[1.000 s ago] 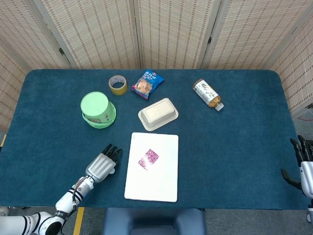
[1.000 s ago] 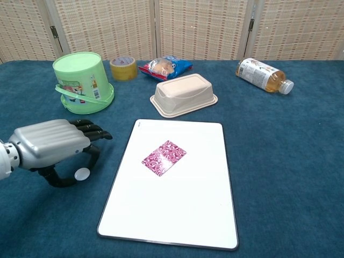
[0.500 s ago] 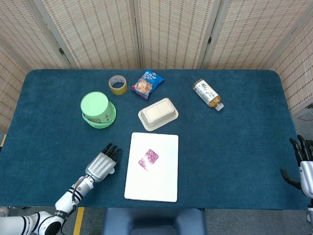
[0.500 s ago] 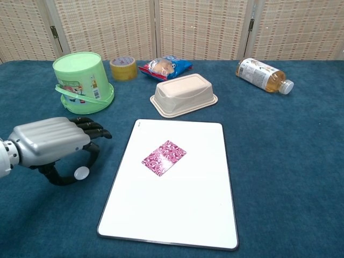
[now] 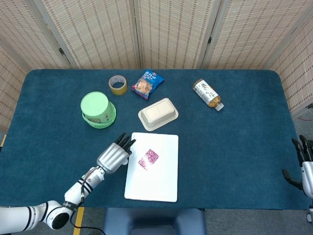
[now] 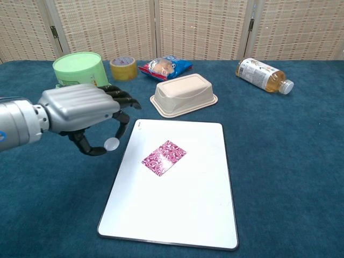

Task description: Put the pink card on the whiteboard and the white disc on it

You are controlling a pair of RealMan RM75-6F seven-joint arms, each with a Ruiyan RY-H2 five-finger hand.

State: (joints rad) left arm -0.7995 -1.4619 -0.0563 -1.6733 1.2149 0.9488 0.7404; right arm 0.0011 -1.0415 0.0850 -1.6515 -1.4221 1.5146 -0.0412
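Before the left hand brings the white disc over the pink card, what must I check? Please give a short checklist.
1. White disc pinched in the left hand: ok.
2. Pink card lies flat on the whiteboard: ok.
3. Disc above the card: not ok, it is beside the board's left edge.
4. Nothing between hand and card: ok.
5. Right hand far from the board: ok.
6. Firmness of the pinch: cannot tell.
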